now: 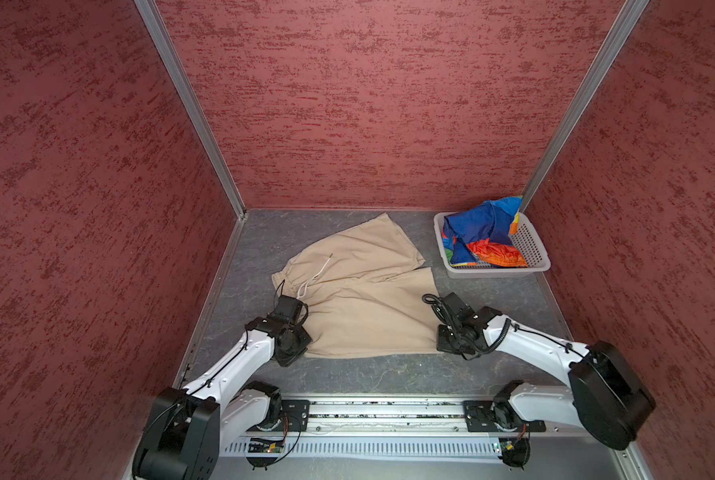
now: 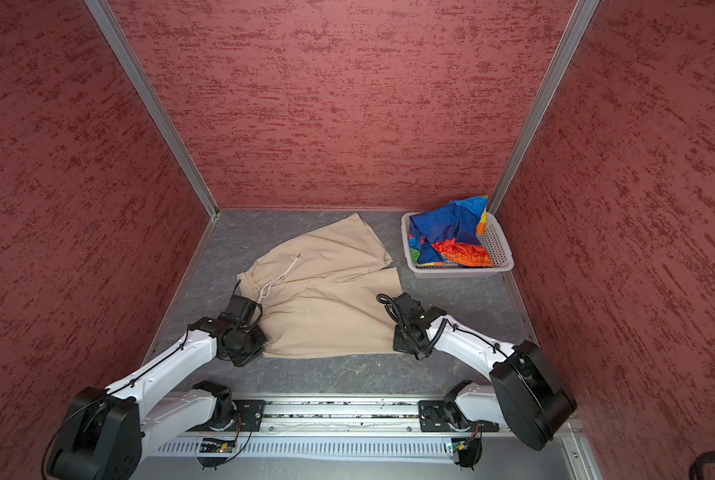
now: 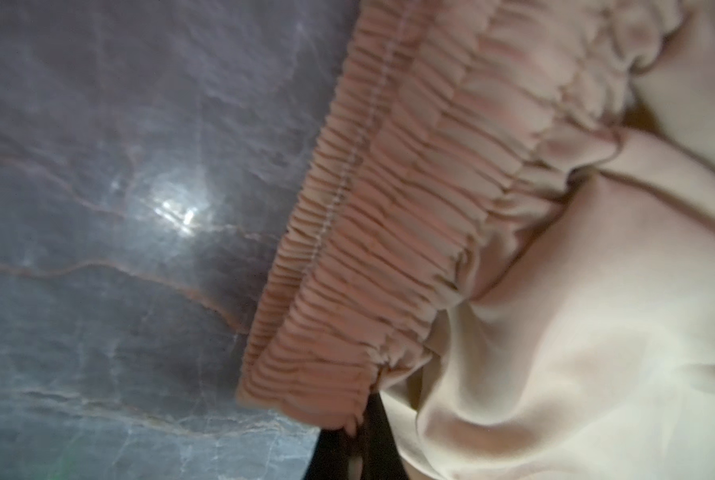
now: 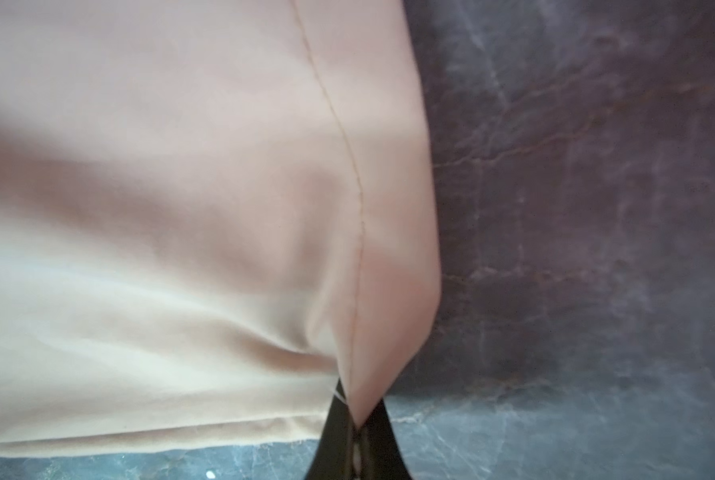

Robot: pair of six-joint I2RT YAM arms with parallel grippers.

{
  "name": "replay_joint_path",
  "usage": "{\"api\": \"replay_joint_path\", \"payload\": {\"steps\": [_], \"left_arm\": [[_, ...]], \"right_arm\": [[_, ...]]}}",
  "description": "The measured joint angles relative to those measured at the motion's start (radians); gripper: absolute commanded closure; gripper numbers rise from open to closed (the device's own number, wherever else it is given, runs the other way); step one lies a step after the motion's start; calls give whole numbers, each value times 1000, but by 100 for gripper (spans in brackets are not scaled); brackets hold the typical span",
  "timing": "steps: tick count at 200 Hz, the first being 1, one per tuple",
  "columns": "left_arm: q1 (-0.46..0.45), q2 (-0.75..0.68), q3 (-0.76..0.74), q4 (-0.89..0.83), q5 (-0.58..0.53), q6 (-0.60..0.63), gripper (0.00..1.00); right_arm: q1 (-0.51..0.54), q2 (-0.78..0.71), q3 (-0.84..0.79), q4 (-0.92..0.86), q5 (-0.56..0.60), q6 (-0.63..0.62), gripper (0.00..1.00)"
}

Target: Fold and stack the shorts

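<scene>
On the grey marbled table (image 1: 368, 376), near its middle, the beige shorts (image 1: 364, 299) lie spread flat. Their waistband (image 3: 389, 208) is toward the left wall and the two legs toward the right. The far leg angles off toward the back wall; the near leg lies closest to the arms. A white drawstring (image 1: 316, 276) trails across the cloth beside the waistband.

The left hand (image 3: 357, 440) sits at the near corner of the waistband. In the left wrist view its dark fingers are closed on the gathered edge. The right hand (image 4: 357, 436) sits at the near leg's outer corner. In the right wrist view its fingers are pinched shut on the hem (image 4: 355, 232), and the cloth draws to a point between them. In both top views each hand is hidden under its own wrist.

The rainbow shorts (image 1: 482, 237) lie crumpled in a white basket (image 1: 501, 272) at the table's far right corner, a small gap from the beige shorts. One fold rises above the rim.
</scene>
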Motion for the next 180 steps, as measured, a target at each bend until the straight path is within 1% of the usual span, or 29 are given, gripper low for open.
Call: {"api": "replay_joint_path", "payload": {"steps": [20,45,69,97,120,139,180], "left_arm": [[2,-39,0,-21,4,-6,100],[8,-134,30,-99,5,-20,100],[14,-231,134,-187,-2,-28,100],[21,-285,249,-264,-11,-29,100],[39,-291,308,-312,-3,-27,100],[78,-275,373,-338,23,-16,100],[169,-189,557,-335,79,46,100]], "right_arm": [[0,-31,34,-44,18,-5,100],[-5,-79,144,-113,65,-26,100],[-16,-111,267,-157,114,-48,100],[-19,-134,362,-193,162,-73,100],[-22,-130,431,-208,195,-98,100],[-36,-108,505,-208,206,-130,100],[-97,15,716,-154,217,-218,100]]}}
